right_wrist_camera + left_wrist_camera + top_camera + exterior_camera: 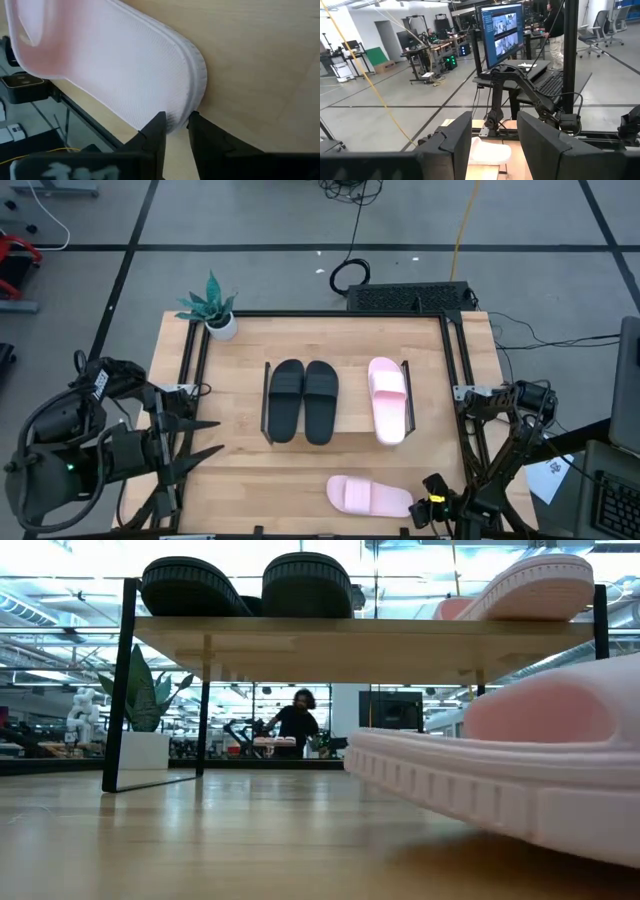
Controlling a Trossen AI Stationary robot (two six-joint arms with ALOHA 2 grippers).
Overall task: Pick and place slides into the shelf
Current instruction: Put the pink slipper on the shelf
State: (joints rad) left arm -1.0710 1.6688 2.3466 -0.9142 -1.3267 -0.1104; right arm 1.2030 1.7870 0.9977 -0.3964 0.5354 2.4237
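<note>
On the shelf [350, 405] lie two black slides [303, 401] side by side, with one pink slide [388, 400] at its right end. A second pink slide [368, 496] lies flat on the table near the front edge, its sole down. My right gripper [175, 127] is at this slide's right end, slightly open, with the end rim [186, 114] at the gap between its fingertips. My left gripper [205, 438] waits open over the table's left edge, nothing between its fingers [455, 145]. My right gripper comes at the pink slide's right end slanting down from the table's right near corner. One fingertip [156, 125] is over the footbed side of the rim and the other [197, 125] is outside it. I cannot tell whether either touches the slide.
A potted plant [215, 310] stands at the table's far left corner. A black frame [452, 360] borders the tabletop. A keyboard [410, 297] lies beyond the right edge. In the low view a person [298, 720] stands in the room behind. Bare board lies left of the loose slide.
</note>
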